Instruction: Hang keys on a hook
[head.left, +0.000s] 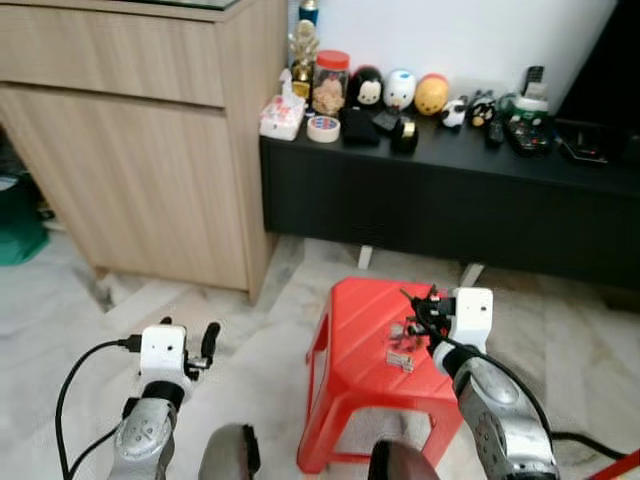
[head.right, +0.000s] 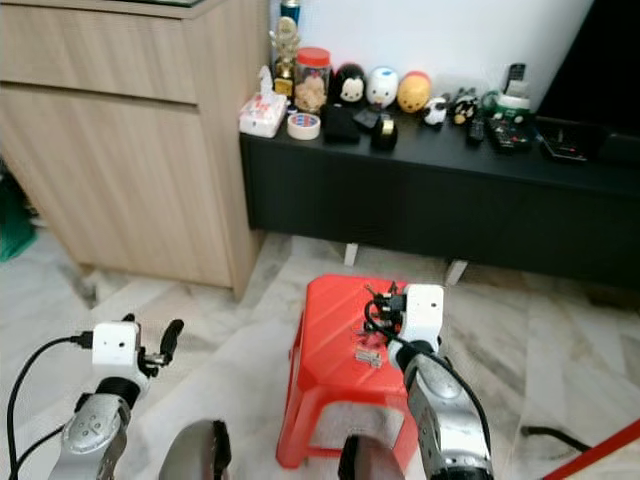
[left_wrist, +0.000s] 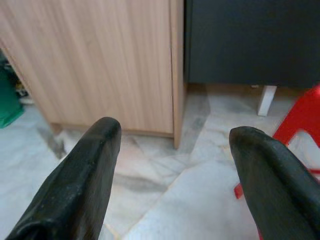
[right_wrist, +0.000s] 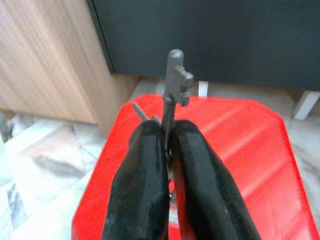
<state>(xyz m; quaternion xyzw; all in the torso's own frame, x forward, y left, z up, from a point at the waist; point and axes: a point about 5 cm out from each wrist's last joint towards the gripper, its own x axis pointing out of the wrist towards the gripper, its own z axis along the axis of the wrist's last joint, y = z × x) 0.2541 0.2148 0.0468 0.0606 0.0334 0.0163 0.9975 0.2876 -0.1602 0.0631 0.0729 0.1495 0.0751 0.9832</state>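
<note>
A low red plastic stool (head.left: 365, 335) stood on the pale marble floor (head.left: 250, 350) in front of a long black media cabinet (head.left: 450, 205), with a tall light-wood cupboard (head.left: 150, 130) just to the left of that cabinet. The robot's right gripper (right_wrist: 167, 137) hung above the stool's seat, its two black fingers (right_wrist: 145, 170) pressed together on the shaft of a grey metal key (right_wrist: 175, 82), which stood upright out of the fingertips. From the head camera a small cluster of silvery keys (head.left: 402, 350) showed on or just over the red seat, right beside the gripper; I could not tell whether that bunch rested on the plastic or dangled from the held key.

The left gripper (left_wrist: 172, 150) was held at about seat height over the floor, well apart from the stool and to its left, its fingers spread wide with nothing between them, pointing toward the base of the wood cupboard.

Along the top of the black cabinet sat a row of small things: a white tissue box (head.left: 281, 117), a roll of tape (head.left: 323, 128), a red-lidded glass jar (head.left: 330, 82), and three round egg-shaped figurines (head.left: 400, 90) in black, white and orange.
</note>
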